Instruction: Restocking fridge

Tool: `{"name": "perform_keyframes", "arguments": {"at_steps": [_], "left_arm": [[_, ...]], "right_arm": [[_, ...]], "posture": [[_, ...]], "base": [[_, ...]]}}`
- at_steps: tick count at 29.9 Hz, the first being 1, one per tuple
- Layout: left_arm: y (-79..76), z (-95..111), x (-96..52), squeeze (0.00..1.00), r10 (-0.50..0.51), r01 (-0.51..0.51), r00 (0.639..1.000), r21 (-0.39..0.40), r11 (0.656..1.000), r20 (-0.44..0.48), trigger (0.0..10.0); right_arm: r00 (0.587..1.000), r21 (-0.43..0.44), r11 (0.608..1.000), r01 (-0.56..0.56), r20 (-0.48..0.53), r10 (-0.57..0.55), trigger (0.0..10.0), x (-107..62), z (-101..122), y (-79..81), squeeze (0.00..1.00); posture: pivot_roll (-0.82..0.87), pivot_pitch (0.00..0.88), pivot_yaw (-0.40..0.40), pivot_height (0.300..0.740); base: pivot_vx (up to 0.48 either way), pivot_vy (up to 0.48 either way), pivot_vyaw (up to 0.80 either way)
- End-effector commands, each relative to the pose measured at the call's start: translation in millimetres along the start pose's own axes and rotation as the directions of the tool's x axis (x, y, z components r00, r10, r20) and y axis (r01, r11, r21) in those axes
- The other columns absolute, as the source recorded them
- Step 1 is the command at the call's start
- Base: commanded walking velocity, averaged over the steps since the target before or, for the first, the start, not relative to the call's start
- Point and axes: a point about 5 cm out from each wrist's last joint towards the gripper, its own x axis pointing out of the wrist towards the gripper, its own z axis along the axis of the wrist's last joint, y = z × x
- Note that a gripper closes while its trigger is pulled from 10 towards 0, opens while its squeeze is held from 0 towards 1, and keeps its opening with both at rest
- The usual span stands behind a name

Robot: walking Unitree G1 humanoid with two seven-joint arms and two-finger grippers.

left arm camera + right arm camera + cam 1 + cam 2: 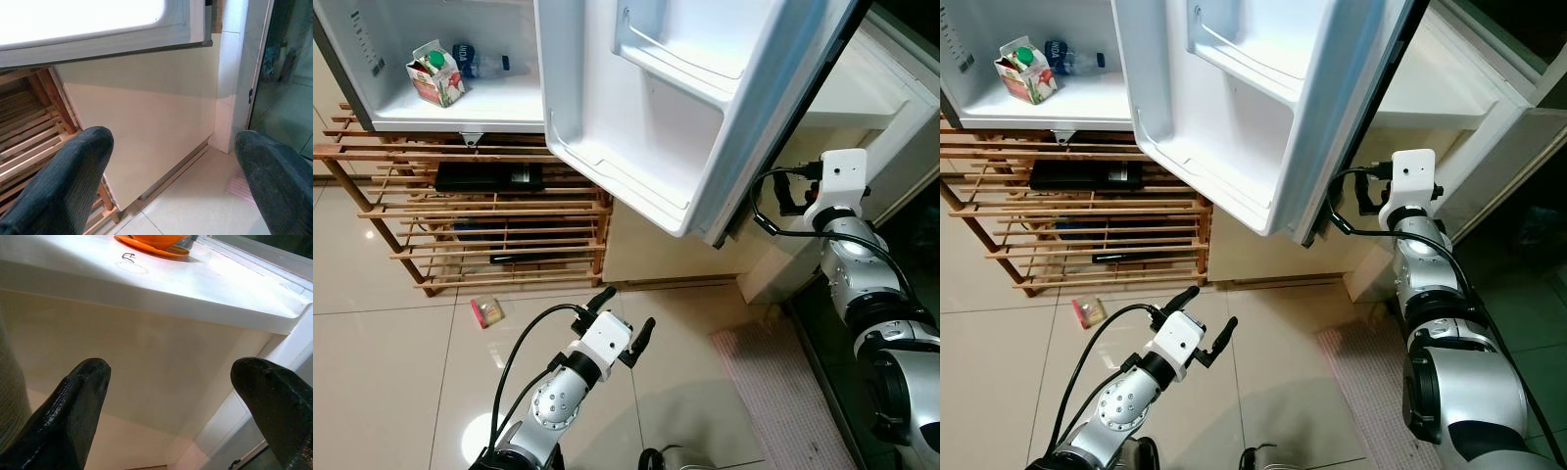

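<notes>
Fridge door (685, 108) hangs wide open ahead of me, and on the far left shelf (499, 103) inside I see a carton (434, 75) with a green cap standing just beside a bottle (480, 61) lying behind it. My left claw (625, 321) hovers low over the floor tiles (391, 372) with its fingers spread wide and empty, near a wooden rack (470, 215) under the fridge. My right claw (171, 396) is also spread wide and empty, pointing up at a white bench (171, 289) that carries an orange dish (154, 242).

Glossy beige tiled floor (401, 362), slatted wooden rack (460, 220).
</notes>
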Motion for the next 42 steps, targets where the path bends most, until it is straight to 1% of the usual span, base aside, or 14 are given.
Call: {"name": "perform_keyframes", "arguments": {"at_steps": [1,6,7,8,10,18,25,30,32,33,34,35,40,42], "left_arm": [[-5.6,0,0.2,0.00,-0.015,0.015,1.000,-0.003,1.000,-0.001,10.0],[-5.6,0,0.2,0.00,-0.015,0.015,1.000,-0.003,1.000,-0.001,10.0],[-14.7,-18,-0.1,0.00,-0.025,0.051,0.993,0.217,0.975,-0.119,10.0],[-15.7,-29,-4.3,0.00,-0.017,0.084,0.985,0.390,0.917,-0.171,10.0],[-11.0,-39,-9.8,0.00,0.001,0.107,0.982,0.557,0.824,-0.191,10.0],[-6.2,-26,2.4,0.00,0.041,0.031,0.989,0.465,0.885,-0.143,10.0],[3.9,-36,-6.4,0.00,0.158,-0.062,0.975,0.493,0.868,-0.155,10.0],[10.3,-62,-32.1,0.00,0.233,-0.084,0.905,0.390,0.917,-0.355,10.0],[10.3,-67,-35.8,0.00,0.235,-0.089,0.882,0.345,0.934,-0.409,10.0],[6.8,-80,-47.4,0.00,0.205,-0.098,0.816,0.219,0.971,-0.540,10.0],[6.8,-80,-47.4,0.00,0.205,-0.098,0.816,0.219,0.971,-0.540,10.0],[1.1,-91,-58.3,0.00,0.158,-0.078,0.759,0.153,0.985,-0.631,10.0],[-5.4,-100,-69.4,0.00,0.114,-0.078,0.685,0.084,0.993,-0.720,10.0],[-12.3,-102,-70.0,0.00,0.073,-0.056,0.656,0.049,0.997,-0.751,10.0]], "right_arm": [[1.000,0.009,1.000,0.019,-0.004,-0.019,10.0,0.4,2,-6.8,0.10],[1.000,0.009,1.000,0.019,-0.004,-0.019,10.0,0.4,2,-6.8,0.10],[0.992,0.108,0.987,-0.120,0.051,0.115,10.0,3.1,11,22.4,0.10],[0.973,0.161,0.963,-0.218,0.107,0.202,10.0,2.6,19,42.0,0.10],[0.944,0.203,0.927,-0.315,0.171,0.283,10.0,-0.4,28,61.4,0.10],[0.946,0.213,0.925,-0.314,0.158,0.284,10.0,-2.3,24,64.0,0.10],[0.901,0.279,0.859,-0.430,0.202,0.385,10.0,-20.9,33,79.5,0.10],[0.822,0.316,0.759,-0.569,0.253,0.511,10.0,-49.0,45,103.4,0.10],[0.817,0.315,0.755,-0.575,0.255,0.517,10.0,-51.6,47,105.6,0.10],[0.817,0.307,0.758,-0.576,0.249,0.520,10.0,-55.0,48,108.4,0.09],[0.817,0.307,0.758,-0.576,0.249,0.520,10.0,-55.0,48,108.4,0.09],[0.826,0.311,0.765,-0.564,0.237,0.512,10.0,-55.9,48,108.0,0.09],[0.807,0.347,0.728,-0.591,0.253,0.534,10.0,-63.9,63,117.6,0.09],[0.708,0.425,0.569,-0.704,0.354,0.611,10.0,-80.4,85,135.8,0.10]], "posture": [[-0.10,0.134,-0.145,0.740],[-0.10,0.134,-0.145,0.740],[-0.15,0.030,-0.136,0.740],[-0.15,0.031,-0.136,0.740],[-0.15,0.031,-0.134,0.740],[-0.15,0.043,-0.133,0.740],[-0.15,0.047,-0.136,0.740],[-0.16,0.046,-0.128,0.740],[-0.16,0.045,-0.126,0.740],[-0.16,0.040,-0.127,0.740],[-0.16,0.040,-0.127,0.740],[-0.16,0.039,-0.129,0.740],[-0.16,0.029,-0.130,0.740],[-0.16,0.023,-0.130,0.740]], "base": [[0.000,0.000,0.00],[0.000,0.000,0.00],[0.000,0.000,0.00],[0.000,0.000,0.00],[0.000,0.000,0.00],[0.000,0.000,0.00],[0.000,0.000,0.00],[0.000,0.000,0.00],[0.000,0.000,0.00],[0.000,0.000,0.00],[0.000,0.000,0.00],[0.000,0.000,0.00],[0.000,0.000,0.00],[0.000,0.000,0.00]]}}
